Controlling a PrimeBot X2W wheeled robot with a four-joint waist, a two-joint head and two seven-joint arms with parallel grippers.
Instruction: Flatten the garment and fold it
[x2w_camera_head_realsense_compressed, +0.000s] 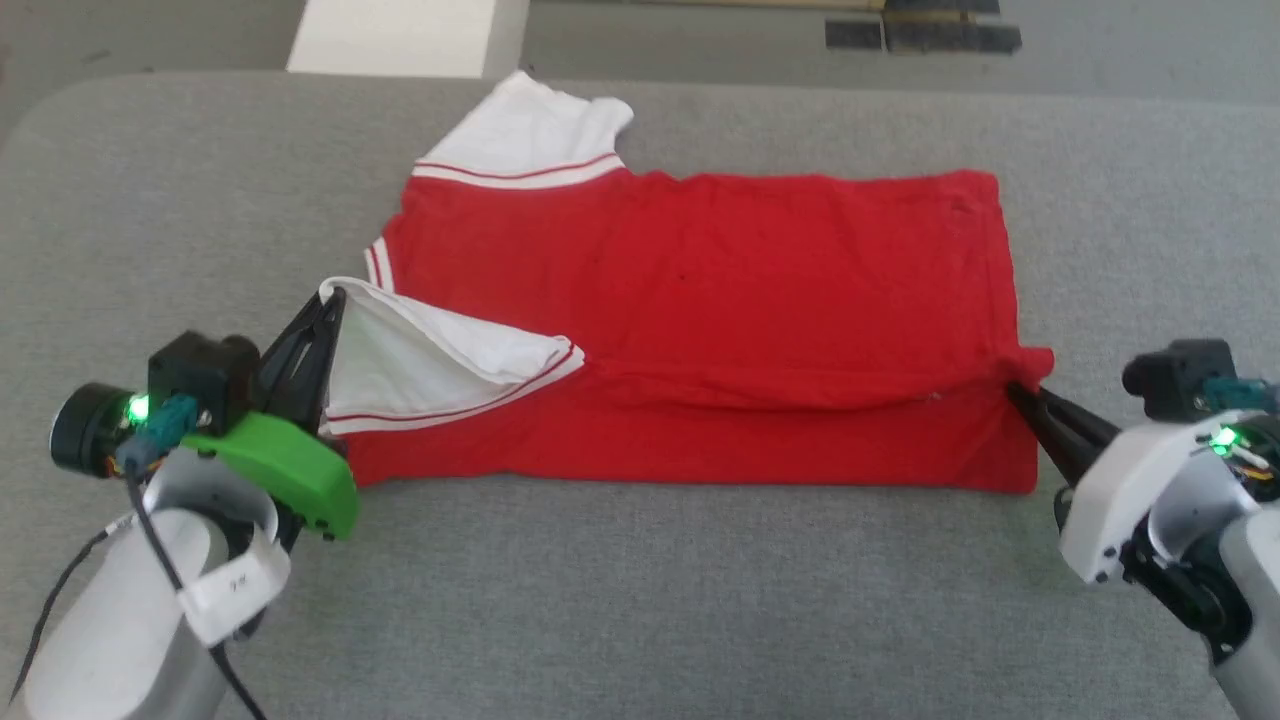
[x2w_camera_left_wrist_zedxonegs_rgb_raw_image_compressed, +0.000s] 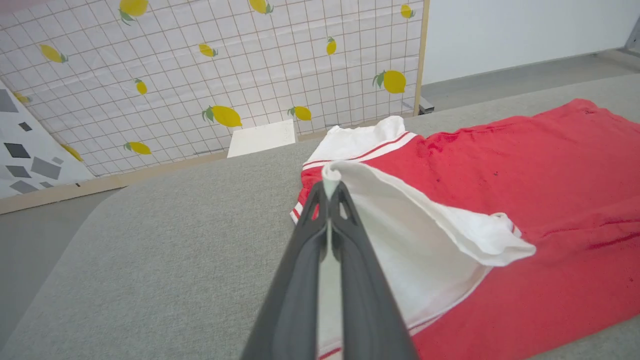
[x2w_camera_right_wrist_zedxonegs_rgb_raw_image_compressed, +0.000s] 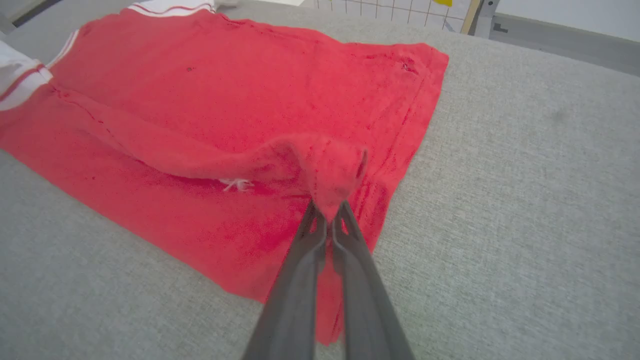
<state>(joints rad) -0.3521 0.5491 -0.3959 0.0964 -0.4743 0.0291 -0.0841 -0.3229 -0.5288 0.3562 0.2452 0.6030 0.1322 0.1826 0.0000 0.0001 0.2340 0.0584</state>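
One garment (x2w_camera_head_realsense_compressed: 700, 290) on the grey desk (x2w_camera_head_realsense_compressed: 640, 600), long axis left-right: two white sleeves left, hem right. Left jaws pinch the near sleeve (x2w_camera_head_realsense_compressed: 430, 360) tip, right jaws pinch the near hem corner (x2w_camera_head_realsense_compressed: 1025, 365), one arm per end. Likely next move: open both grippers and let go of the shirt.

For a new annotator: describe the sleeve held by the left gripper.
A red shirt lies on the grey surface. At its left end, the near white sleeve is raised, pinched by the left gripper; the far sleeve lies flat.
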